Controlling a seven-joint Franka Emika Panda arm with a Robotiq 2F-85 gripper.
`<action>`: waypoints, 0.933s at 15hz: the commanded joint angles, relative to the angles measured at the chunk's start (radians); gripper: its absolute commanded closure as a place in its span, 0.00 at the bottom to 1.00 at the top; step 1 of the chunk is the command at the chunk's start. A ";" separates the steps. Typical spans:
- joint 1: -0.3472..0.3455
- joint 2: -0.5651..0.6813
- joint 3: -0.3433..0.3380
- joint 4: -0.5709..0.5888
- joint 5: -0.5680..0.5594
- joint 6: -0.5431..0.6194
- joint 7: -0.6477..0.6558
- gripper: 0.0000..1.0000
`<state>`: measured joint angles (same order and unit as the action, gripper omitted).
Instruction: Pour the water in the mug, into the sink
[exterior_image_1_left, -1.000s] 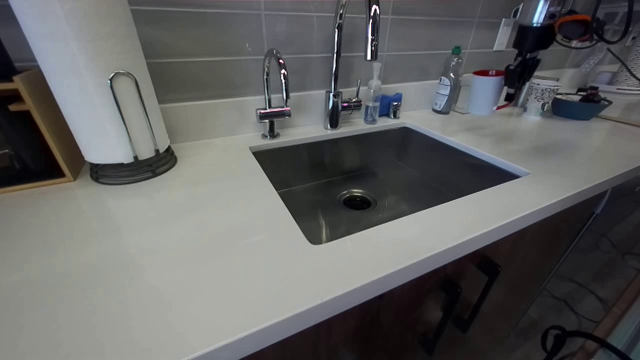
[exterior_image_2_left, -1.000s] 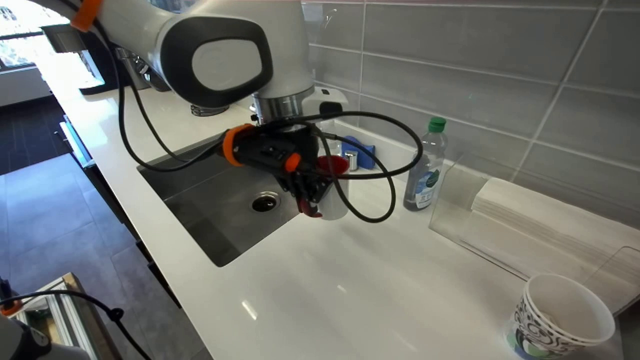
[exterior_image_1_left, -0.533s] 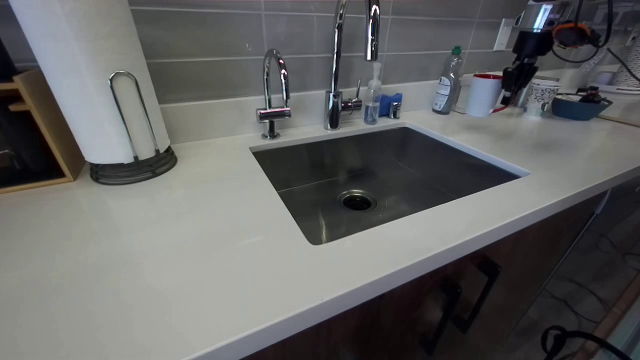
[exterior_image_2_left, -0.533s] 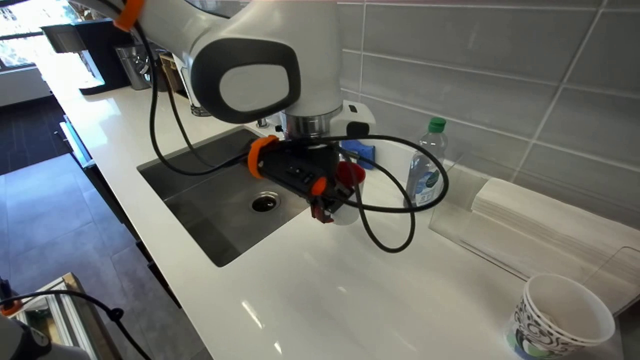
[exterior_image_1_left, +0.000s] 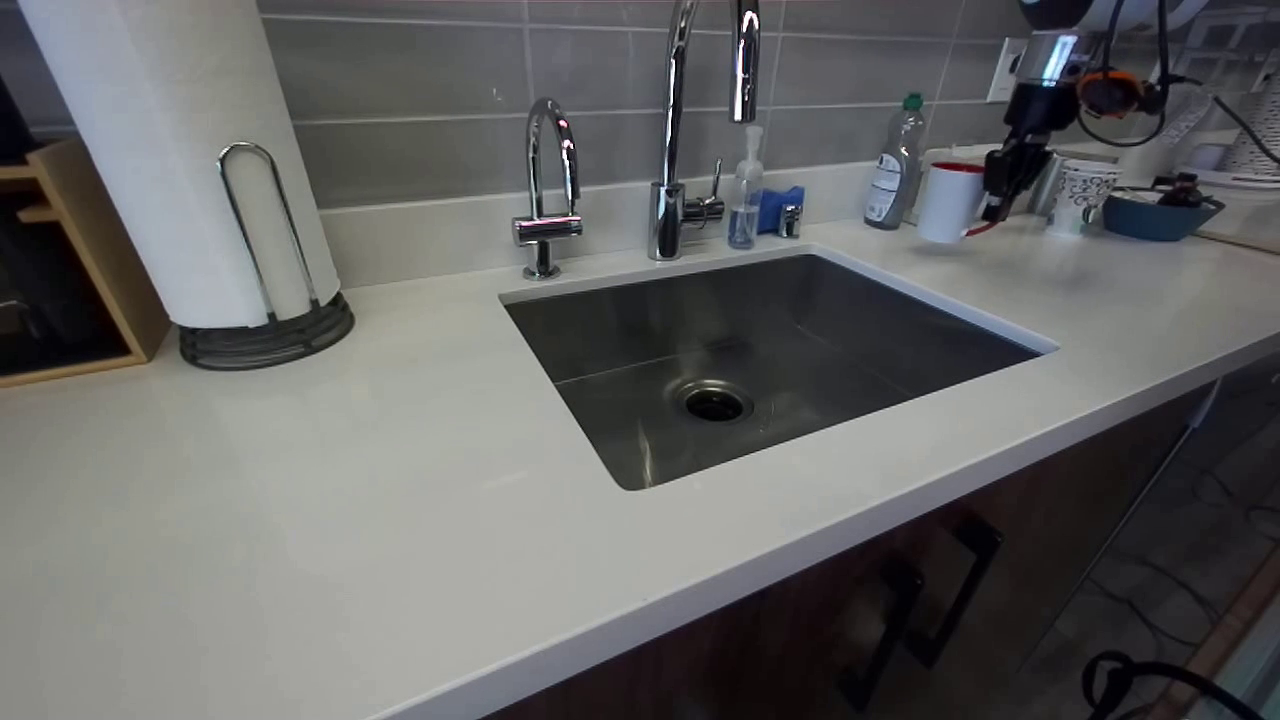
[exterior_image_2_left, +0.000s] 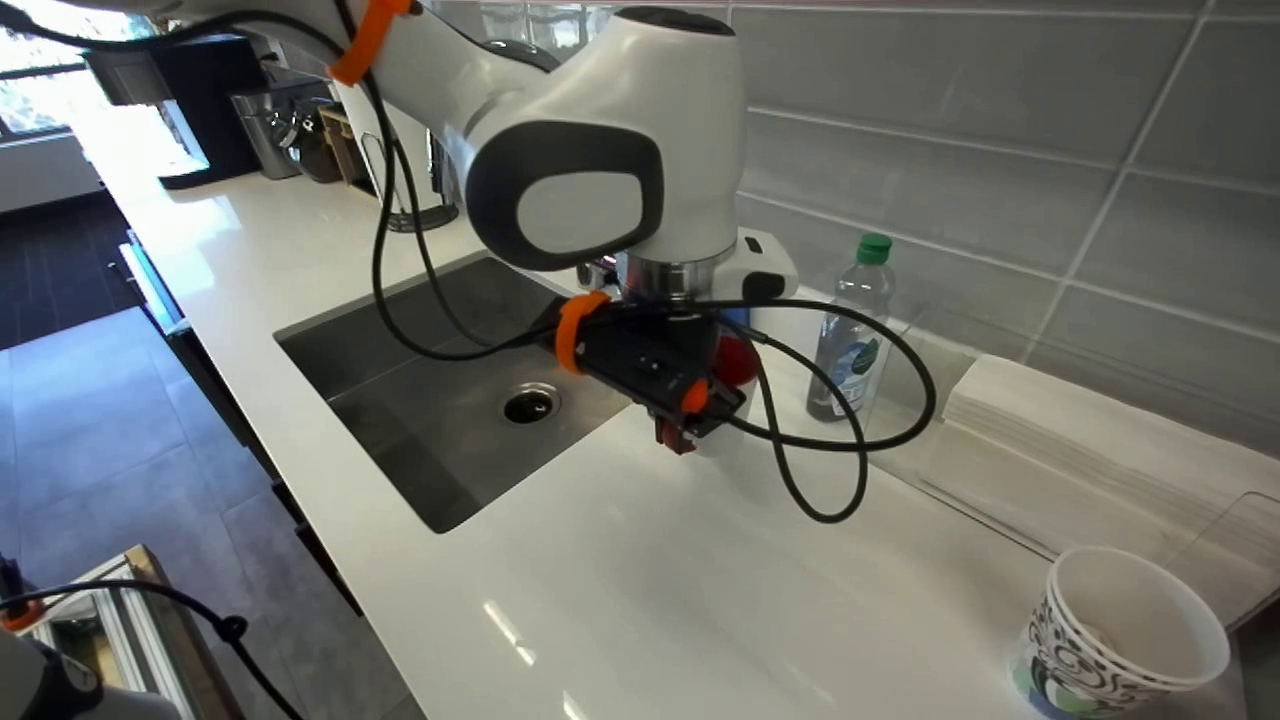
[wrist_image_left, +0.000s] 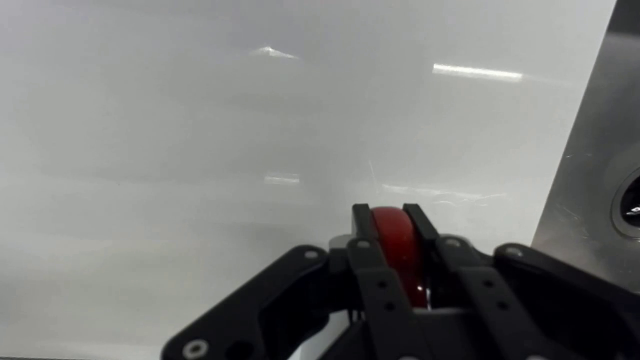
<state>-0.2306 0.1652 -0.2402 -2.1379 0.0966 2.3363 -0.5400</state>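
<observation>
The white mug (exterior_image_1_left: 948, 205) with red inside and red handle hangs a little above the counter, slightly tilted, right of the sink in an exterior view. My gripper (exterior_image_1_left: 992, 205) is shut on its handle. In an exterior view, the mug's red inside (exterior_image_2_left: 736, 360) shows partly behind my gripper (exterior_image_2_left: 676, 436) and a cable. In the wrist view, the red handle (wrist_image_left: 397, 240) sits between both fingers of my gripper (wrist_image_left: 392, 215); the mug's body is mostly hidden. The steel sink (exterior_image_1_left: 820, 360) with its round drain shows in both exterior views (exterior_image_2_left: 420, 420); its edge shows in the wrist view (wrist_image_left: 575, 200).
A green-capped bottle (exterior_image_1_left: 895, 170) stands by the wall behind the mug. Paper cups (exterior_image_2_left: 1110, 640), a napkin holder (exterior_image_2_left: 960, 470) and a blue bowl (exterior_image_1_left: 1160, 215) are farther along the counter. Two faucets (exterior_image_1_left: 668, 215) and a soap pump (exterior_image_1_left: 745, 200) stand behind the sink.
My gripper and the mug have come down a little and moved toward the wall and bottle. The grip on the handle is unchanged.
</observation>
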 joint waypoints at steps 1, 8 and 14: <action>-0.030 0.051 0.036 0.057 0.023 0.024 -0.024 0.95; -0.047 0.092 0.072 0.075 0.019 0.071 -0.025 0.95; -0.056 0.102 0.086 0.079 0.010 0.069 -0.035 0.95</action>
<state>-0.2598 0.2600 -0.1786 -2.0841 0.0965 2.4009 -0.5430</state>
